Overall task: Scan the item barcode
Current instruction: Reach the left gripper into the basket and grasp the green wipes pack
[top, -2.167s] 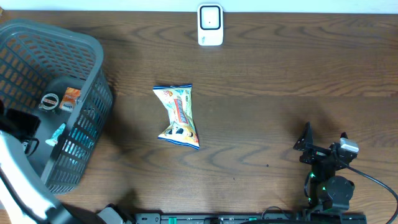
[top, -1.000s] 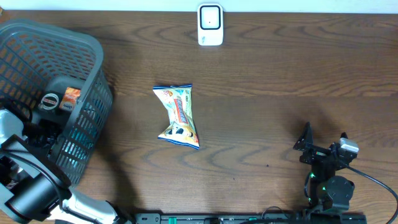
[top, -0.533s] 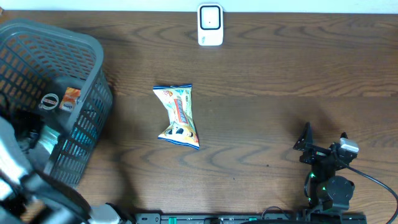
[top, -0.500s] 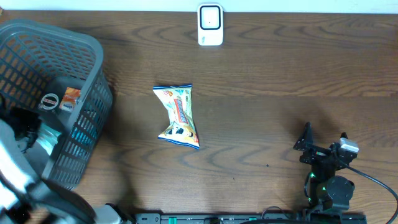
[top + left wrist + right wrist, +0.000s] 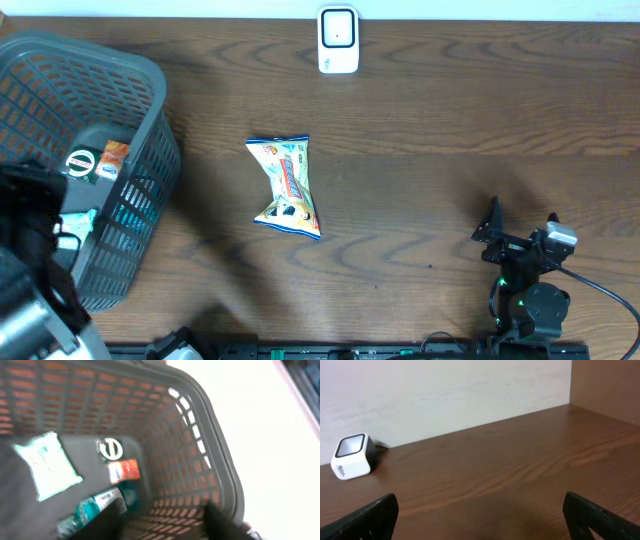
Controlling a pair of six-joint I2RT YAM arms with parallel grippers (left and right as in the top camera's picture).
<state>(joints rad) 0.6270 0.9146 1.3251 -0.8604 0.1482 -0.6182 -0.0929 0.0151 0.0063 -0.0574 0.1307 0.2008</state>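
Left pincer: your left pincer (image 5: 165,515) hangs above the basket (image 5: 140,90) at the worktop's left edge. Its two dark fingers (image 5: 107,521) stand apart with only basket mesh showing between them, so it is open and holds nothing. The view is blurred.
Right pincer: your right pincer (image 5: 480,505) is spread wide and empty, low over the worktop (image 5: 450,130) at the near right, facing the far wall.
Item on the worktop: the snack packet (image 5: 288,186) lies flat near the middle, between the basket and your right arm, apart from both.
Scanner: the white barcode scanner (image 5: 338,40) stands at the far edge, well beyond the snack packet, nothing in front of its window.
Basket contents: you can see a white wipes pack (image 5: 47,462), a dark green packet with a round white logo, a small orange packet (image 5: 123,470) just beside the green one, and a teal bottle (image 5: 95,506) lying on its side, its lower end hidden behind one finger.
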